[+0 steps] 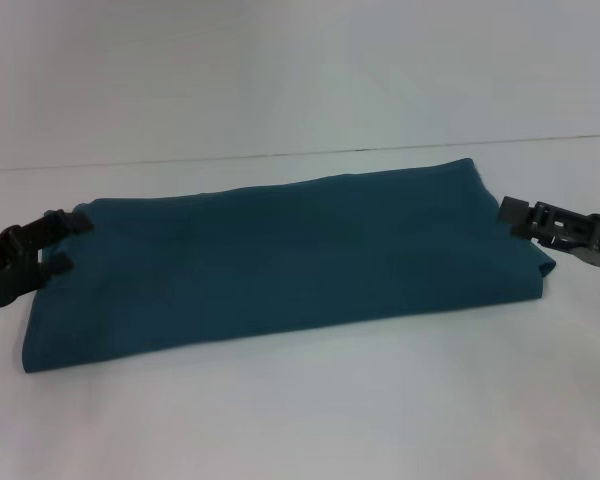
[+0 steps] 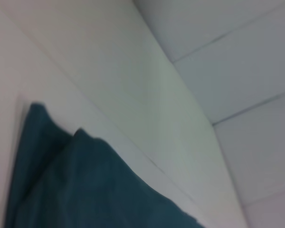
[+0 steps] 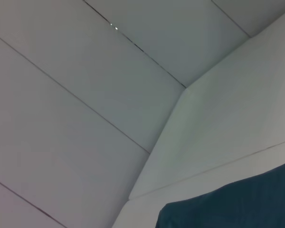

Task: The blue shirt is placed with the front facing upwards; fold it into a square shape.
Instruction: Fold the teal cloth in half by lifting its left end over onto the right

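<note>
Lying across the middle of the white table, the large dark teal-blue cotton shirt is already a long folded band with its plain side up — no lettering shows. By the look of it, the cloth is light, soft and limp: it would sag and slide over itself if lifted from one point, so the sensible hold is a pinch through all layers at the two short ends, near the corners, keeping the band taut between the arms. The black left gripper sits at the band's left end with its fingers spread; it looks released, touching or just off the fabric and not clenched on it. The black right gripper is at the right end, its tip touching or just off the cloth near the far right corner — whether its fingers are parted or closed cannot be told. Both wrist views show only teal corners and pale wall panels.
</note>
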Robot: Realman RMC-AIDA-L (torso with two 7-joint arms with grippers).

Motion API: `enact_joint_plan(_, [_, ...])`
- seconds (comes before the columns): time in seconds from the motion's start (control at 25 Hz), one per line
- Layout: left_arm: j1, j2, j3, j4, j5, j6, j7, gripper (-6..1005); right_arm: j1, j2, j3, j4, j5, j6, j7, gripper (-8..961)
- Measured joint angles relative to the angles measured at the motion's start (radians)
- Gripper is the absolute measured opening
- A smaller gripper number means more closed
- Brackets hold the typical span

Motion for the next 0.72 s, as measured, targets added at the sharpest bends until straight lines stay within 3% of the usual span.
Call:
enact_joint_plan(0.12, [-0.005, 0.001, 0.016, -0.004, 0.0, -0.032, 0.104, 824, 0.006, -0.001, 0.001, 0.001, -0.004, 0.003, -0.009, 906])
enact_joint_plan(0.48, [-0.033, -0.069, 0.021, -0.031, 0.026, -0.318, 0.22, 797, 0.015, 0.004, 0.002, 0.003, -0.004, 0.013, -0.012, 902])
enact_joint_plan(0.72, [-0.044, -0.076, 0.022, -0.046, 0.066, -0.374, 0.224, 790, 0.015, 0.0, 0.01, 0.035, -0.001, 0.017, -0.012, 899])
